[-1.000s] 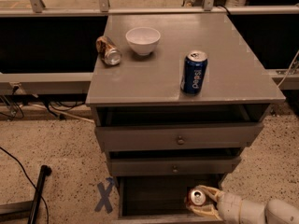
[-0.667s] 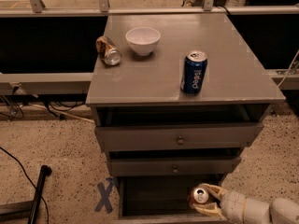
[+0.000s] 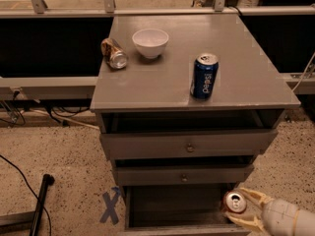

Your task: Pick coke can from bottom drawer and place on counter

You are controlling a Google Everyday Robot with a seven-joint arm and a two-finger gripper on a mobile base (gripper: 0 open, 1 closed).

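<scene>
Coke can (image 3: 235, 202): silver top facing up, thin red-orange rim showing; at the right front corner of the open bottom drawer (image 3: 167, 208).
Gripper (image 3: 236, 206): lower right, fingers clamped on the coke can.
Hidden: can body; arm cut off at the frame edge.

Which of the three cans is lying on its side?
The brownish dented can, back left on the counter beside the white bowl. The blue Pepsi can stands upright; the coke can is upright in the gripper at the bottom drawer.
</scene>
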